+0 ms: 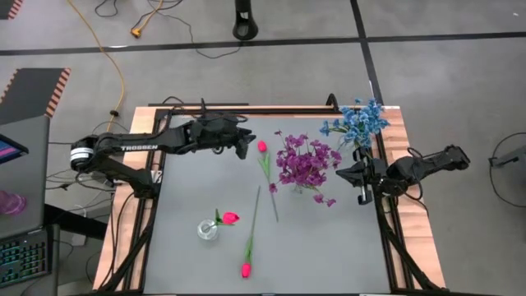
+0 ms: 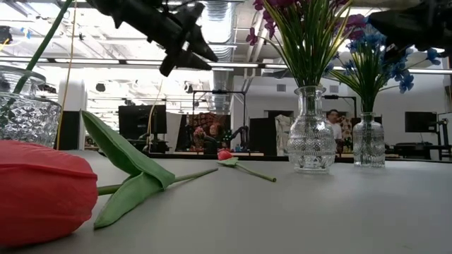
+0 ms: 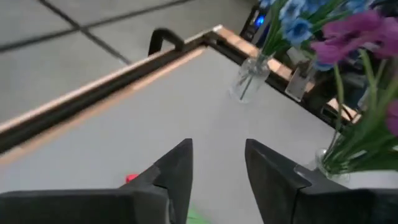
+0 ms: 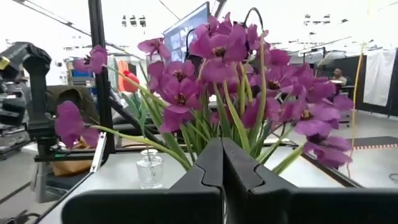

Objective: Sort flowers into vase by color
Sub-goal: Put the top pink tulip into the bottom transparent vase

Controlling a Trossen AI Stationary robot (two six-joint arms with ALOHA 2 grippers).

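The left gripper (image 1: 244, 145) hangs above the grey worktop (image 1: 329, 247) near its far edge, just beside a pink-red tulip bud on a thin green stem (image 1: 262, 147) that lies flat there. Its two dark fingers (image 3: 177, 171) are spread apart with nothing between them, and the low view shows them well clear of the surface.

The right gripper (image 1: 359, 174) sits at the right side of the worktop, pointing toward the bunch of purple clustered flowers (image 1: 306, 162). Its fingers (image 4: 208, 165) are pressed together and hold nothing.

The purple flowers stand upright in a clear patterned glass vase (image 2: 311, 137) near the middle of the worktop. The blue small-blossom flowers (image 1: 359, 122) stand in a second clear glass vase (image 2: 369, 141) at the far right corner. A third, small clear glass vase (image 1: 207, 229) near the front left holds one pink-red bud (image 1: 230, 218). Another pink-red tulip bud with a long green stem (image 1: 246, 268) lies loose on the worktop near the front edge, beside that vase.
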